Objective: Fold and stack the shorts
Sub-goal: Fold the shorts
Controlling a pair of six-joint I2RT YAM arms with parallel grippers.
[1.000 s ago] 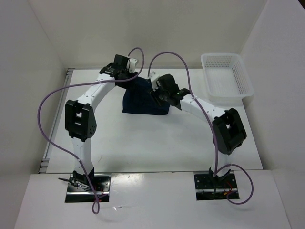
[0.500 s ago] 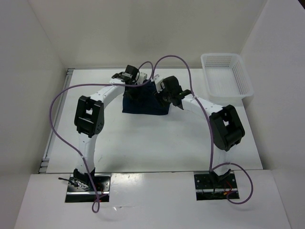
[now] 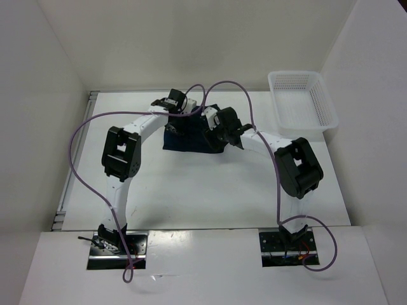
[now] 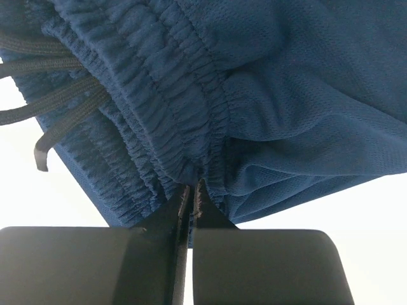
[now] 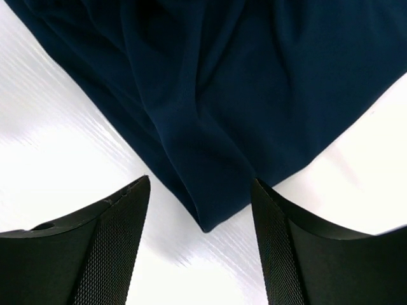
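shorts [image 3: 191, 143]: bunched, far-middle of tabletop [image 3: 191, 190]; waistband end left, leg corner right, long axis roughly left-right | left pincer [image 4: 191, 194]: clamped on waistband | right pincer [image 5: 200, 203]: apart, straddling leg corner

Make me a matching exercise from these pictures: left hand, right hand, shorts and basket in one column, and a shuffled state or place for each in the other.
Column one:
1. left hand
2. right hand
3. shorts
4. basket

Column two:
A. white mesh, at the far right of the table
B. open over a corner of the fabric
C. shut on the waistband
D. dark navy, lying between the two hands

Pairs: 1-C, 2-B, 3-D, 4-A
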